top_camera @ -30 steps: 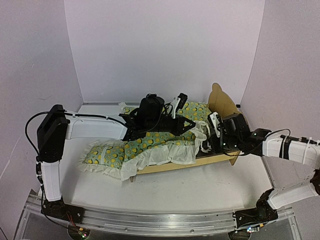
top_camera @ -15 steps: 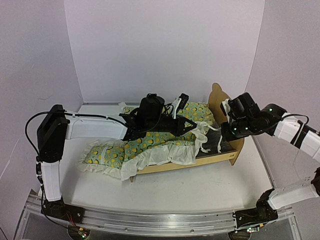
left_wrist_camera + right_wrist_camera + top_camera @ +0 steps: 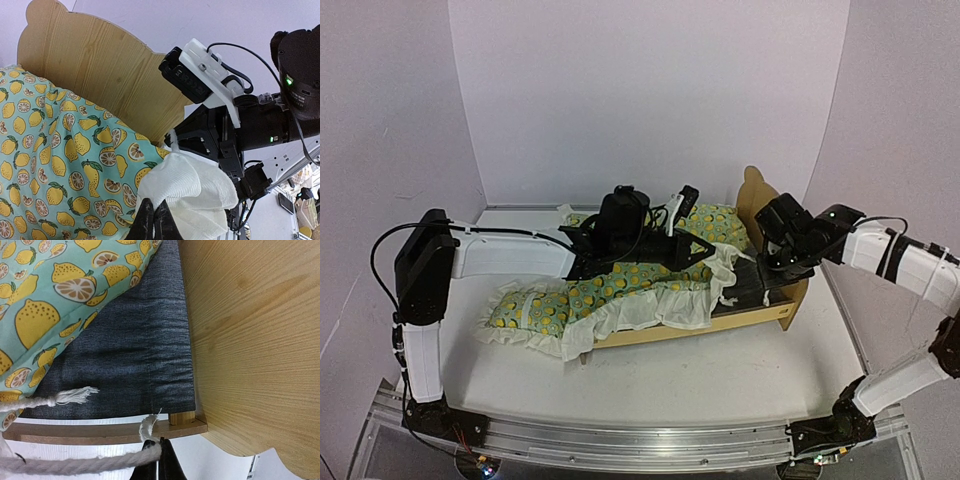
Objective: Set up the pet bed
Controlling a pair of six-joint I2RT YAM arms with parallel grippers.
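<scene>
The right gripper [image 3: 157,460] is pressed shut on a white twisted cord [image 3: 75,462] just off the bed's near corner. The left gripper [image 3: 152,222] is closed too, with the quilt's white ruffle [image 3: 185,192] bunched at its tips and apparently pinched.

The bed [image 3: 740,320] is seen on the table [image 3: 720,390] between the two arms, its headboard [image 3: 752,195] at the right end. Made of thin plywood, it is judged light and stiff, and easily dragged by a tug on the bedding. A side rail or the headboard's edge would be the firmest hold.

The quilt [image 3: 620,285] is draped over most of the bed and spills off the left end. It is soft and limp, and best taken at a corner. The dark base panel [image 3: 125,355] is left bare by the headboard. The quilt reaches the headboard's far side.
</scene>
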